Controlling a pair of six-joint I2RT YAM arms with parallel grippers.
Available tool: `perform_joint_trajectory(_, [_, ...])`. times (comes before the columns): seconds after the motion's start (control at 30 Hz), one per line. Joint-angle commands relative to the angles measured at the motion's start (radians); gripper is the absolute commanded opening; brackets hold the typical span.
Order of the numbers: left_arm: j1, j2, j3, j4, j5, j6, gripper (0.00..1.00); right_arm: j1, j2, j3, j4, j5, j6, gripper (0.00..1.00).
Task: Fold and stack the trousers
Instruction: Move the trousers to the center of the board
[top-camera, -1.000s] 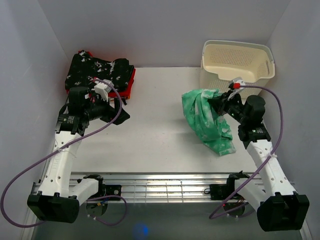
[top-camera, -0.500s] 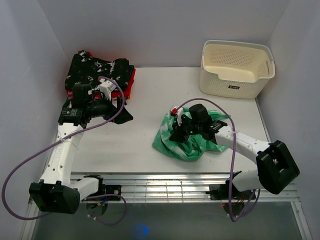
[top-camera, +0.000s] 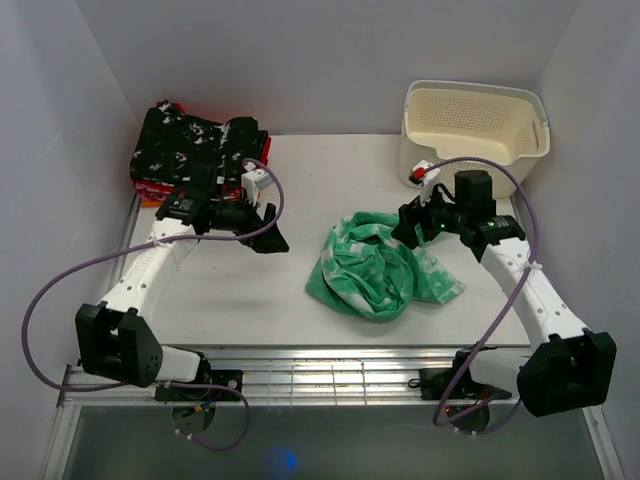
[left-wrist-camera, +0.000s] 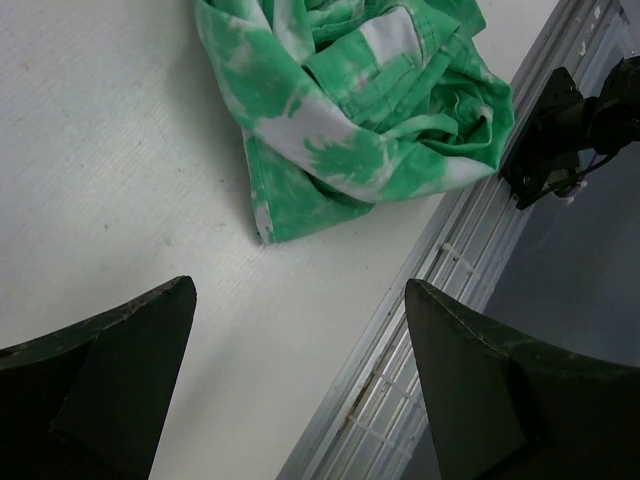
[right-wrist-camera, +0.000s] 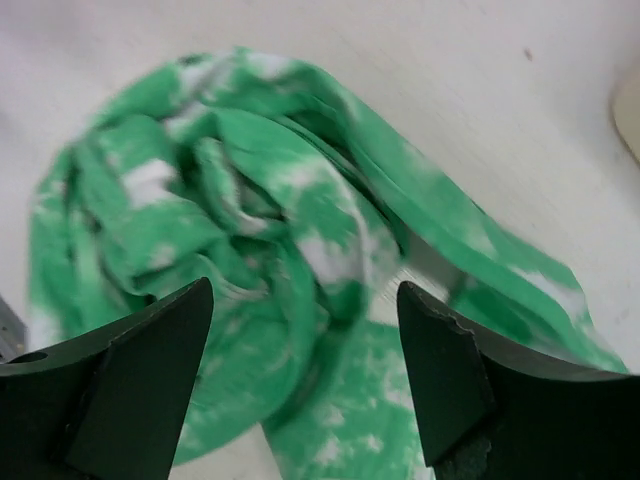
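- Cloth in a heap: the trousers lie crumpled on the counter, a little right of centre. The legs are bunched and tangled over each other, and nothing is flat yet.
- Up at the far right side of the heap, the right hand hovers well above it with its fingers spread wide. Nothing is pinched between them, and the green cloth lies loose below the gap.
- My read: the heap sits in the open middle because both arms can reach it there and there is room to spread it out.
- Over on the left, the left hand is spread wide too and holds nothing, with bare counter between its fingers. Its wrist view shows an edge of the trousers ahead of it, not touching.
- It looks poised to take an edge on its side so the two hands could pull the cloth flat between them, though that is a guess.
- In the back left corner, a black speckled garment lies folded on top of red clothes, likely the stack the trousers are meant to join.
- In the back right corner stands a basket, just behind the right arm.
- Folding is not yet begun. Finding the waistband and leg ends in that tangle looks like the hard part, and a grab at the wrong layer would only drag the whole lump along.
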Motion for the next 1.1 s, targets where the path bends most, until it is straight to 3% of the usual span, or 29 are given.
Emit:
perform_joint_trajectory(0.0, [-0.095,0.074,0.101,0.065,-0.073,0.031,0.96,-0.143,0.115,0.019,-0.193,0.0,-0.072,0.79])
perform_joint_trajectory(0.07, [-0.128,0.182,0.219,0.069,-0.127,0.024,0.96,-0.246,0.188,0.029,-0.239,-0.001,-0.081,0.78])
perform_joint_trajectory(0.13, [-0.148,0.315,0.364,0.051,-0.092,0.008,0.96,-0.314,0.228,0.021,-0.253,0.022,-0.122,0.82])
perform_joint_trajectory(0.3, [-0.197,0.514,0.583,0.016,-0.027,-0.015,0.97,-0.332,0.235,-0.034,-0.213,0.141,-0.27,0.92])
perform_joint_trajectory(0.43, [-0.24,0.611,0.718,0.046,-0.07,-0.022,0.98,-0.334,0.213,-0.03,-0.294,0.079,-0.374,1.0])
perform_joint_trajectory(0.5, [-0.251,0.693,0.825,0.04,-0.073,-0.02,0.98,-0.328,0.196,-0.031,-0.313,0.036,-0.432,0.9])
perform_joint_trajectory(0.6, [-0.252,0.798,0.951,0.013,-0.026,-0.064,0.98,-0.317,0.202,-0.024,-0.284,0.045,-0.449,0.9])
perform_joint_trajectory(0.8, [-0.277,0.725,0.823,0.057,0.12,-0.036,0.95,-0.265,0.279,0.019,-0.236,0.074,-0.491,0.9])
perform_joint_trajectory(0.93, [-0.358,0.593,0.648,0.109,-0.012,0.043,0.94,-0.214,0.388,0.054,-0.221,0.074,-0.472,0.91])
perform_joint_trajectory(1.07, [-0.363,0.55,0.58,0.095,-0.003,0.017,0.93,-0.196,0.492,0.093,-0.208,0.042,-0.437,1.0])
